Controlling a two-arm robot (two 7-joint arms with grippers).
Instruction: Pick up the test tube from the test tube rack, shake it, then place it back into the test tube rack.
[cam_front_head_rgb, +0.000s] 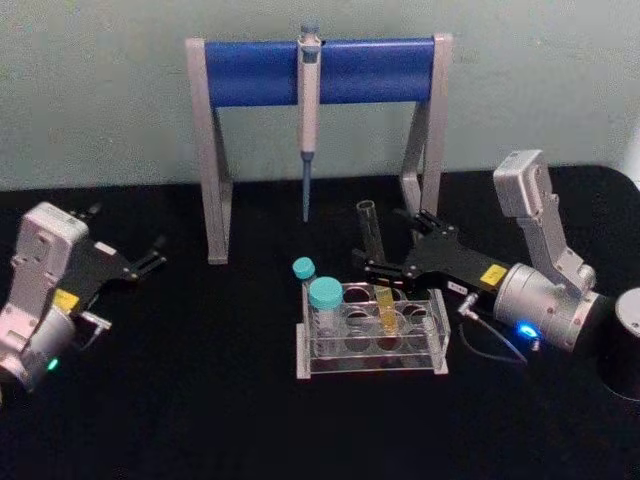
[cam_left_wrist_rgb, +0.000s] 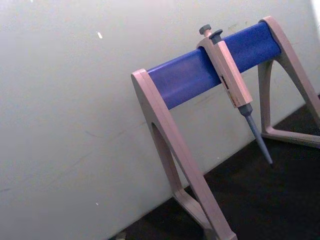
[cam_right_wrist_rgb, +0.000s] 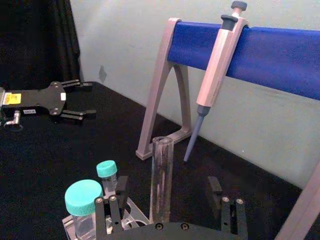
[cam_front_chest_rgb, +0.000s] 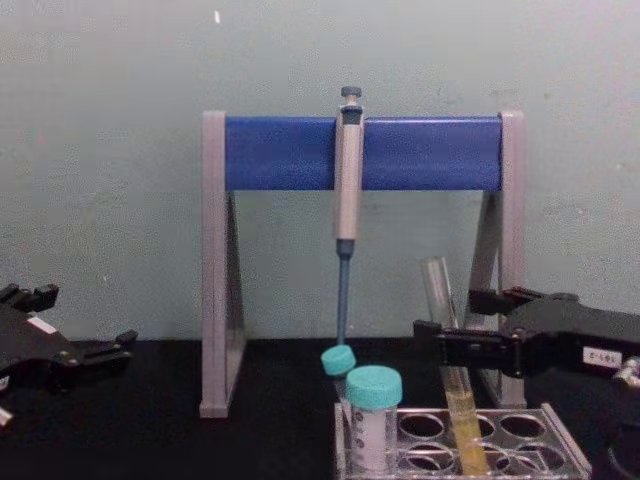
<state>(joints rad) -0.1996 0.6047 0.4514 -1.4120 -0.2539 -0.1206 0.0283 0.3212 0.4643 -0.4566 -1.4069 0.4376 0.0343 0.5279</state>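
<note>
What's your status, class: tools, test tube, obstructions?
Right tool open, straddling test tube. Left tool open, parked far left. Tube leaning, bottom seated in test tube rack. Teal-capped tubes alongside, not blocking.

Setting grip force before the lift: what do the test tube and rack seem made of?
The test tube looks like glass: clear, glossy, thin-walled, background visible through it. The test tube rack seems clear rigid plastic, smooth; contents show through its walls.
</note>
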